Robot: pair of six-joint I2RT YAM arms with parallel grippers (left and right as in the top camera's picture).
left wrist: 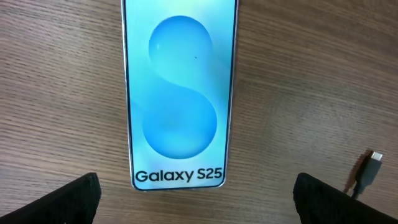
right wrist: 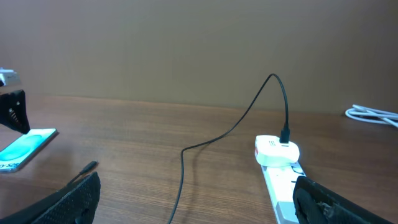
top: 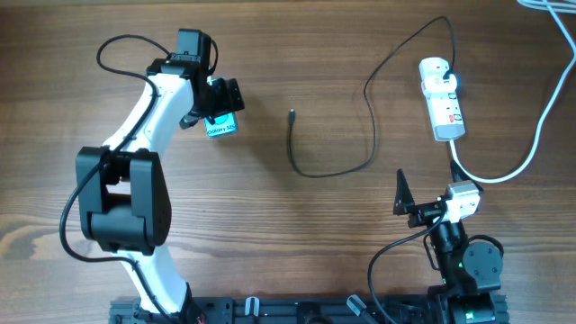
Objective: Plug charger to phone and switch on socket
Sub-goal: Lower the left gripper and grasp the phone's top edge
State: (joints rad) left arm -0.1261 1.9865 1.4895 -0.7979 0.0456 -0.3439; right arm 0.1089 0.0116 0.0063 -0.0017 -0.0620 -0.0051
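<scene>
The phone (top: 221, 125) lies flat on the wooden table at the left, mostly under my left gripper (top: 216, 99). In the left wrist view its teal-blue screen (left wrist: 179, 93) with "Galaxy S25" text points toward my open, empty left gripper (left wrist: 198, 198) hovering above it. The charger's thin black cable (top: 369, 108) runs from its plug tip (top: 292, 114) to the white adapter (top: 435, 68) seated in the socket strip (top: 443, 103) at the right. The plug tip also shows in the left wrist view (left wrist: 375, 157). My right gripper (top: 402, 196) is open and empty near the front right.
The strip's thick white cord (top: 540, 126) loops right and off the top right corner. In the right wrist view the cable (right wrist: 211, 140), adapter (right wrist: 277, 151) and phone (right wrist: 25, 146) lie ahead on the table, with a plain wall behind.
</scene>
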